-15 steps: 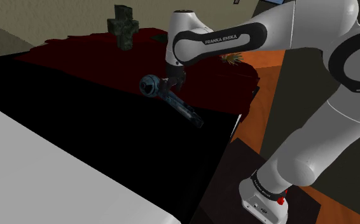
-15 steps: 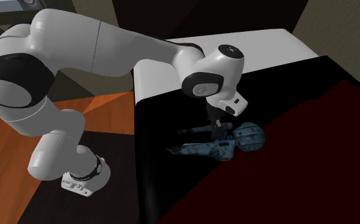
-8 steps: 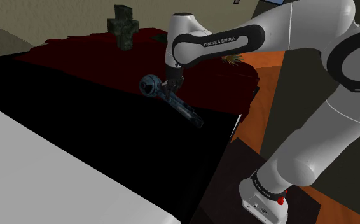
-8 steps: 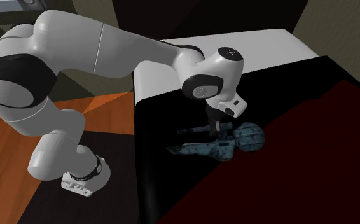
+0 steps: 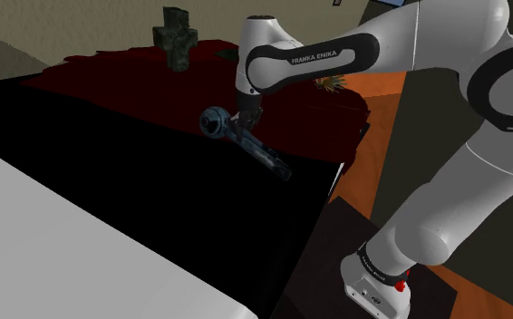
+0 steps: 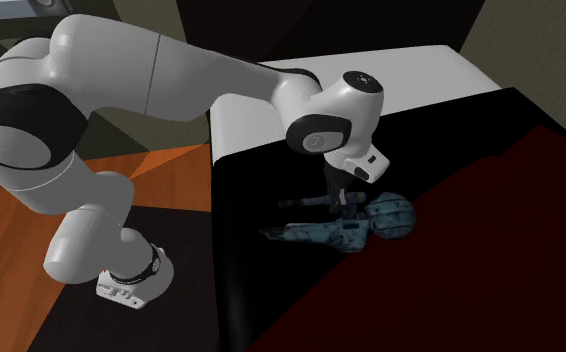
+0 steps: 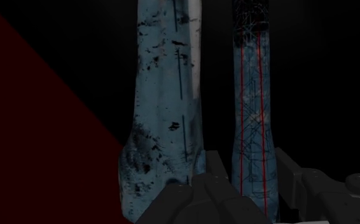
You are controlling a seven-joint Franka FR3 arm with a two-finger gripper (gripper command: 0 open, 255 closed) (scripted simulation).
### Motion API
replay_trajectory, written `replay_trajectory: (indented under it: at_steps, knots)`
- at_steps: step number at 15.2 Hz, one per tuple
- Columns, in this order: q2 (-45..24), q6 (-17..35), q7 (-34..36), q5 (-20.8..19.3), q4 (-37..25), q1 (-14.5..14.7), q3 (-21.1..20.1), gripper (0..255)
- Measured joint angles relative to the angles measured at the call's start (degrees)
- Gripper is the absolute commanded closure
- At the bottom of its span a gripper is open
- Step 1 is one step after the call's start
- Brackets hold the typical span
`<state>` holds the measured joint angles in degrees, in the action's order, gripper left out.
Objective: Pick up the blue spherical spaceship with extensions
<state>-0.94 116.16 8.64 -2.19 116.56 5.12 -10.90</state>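
The spaceship (image 7: 166, 114) has a matt, weathered blue-grey skin, blotched with dark scuffs. The arm (image 5: 427, 45) wears a smooth, glossy white shell. The floor (image 6: 161, 170) looks like polished orange wood.

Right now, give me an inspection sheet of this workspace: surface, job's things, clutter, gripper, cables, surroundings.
Surface: black tabletop with a dark red area; white slab at the shoulder view's lower left.
Job's things: blue spherical spaceship with long extensions, lying on the tabletop.
Clutter: dark green cross-shaped block on the red area; small greenish thing behind the white arm, unclear.
Gripper: black gripper at the spaceship, fingers clasping its narrow red-lined extension.
Cables: nothing seen.
Surroundings: orange floor, tan wall.
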Motion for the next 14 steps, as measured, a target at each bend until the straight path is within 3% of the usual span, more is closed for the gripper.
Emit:
replay_trajectory:
  at_steps: [14]
  knots:
    - [2.2,-10.0,-0.7,0.6,-7.7,-0.1,0.1,255]
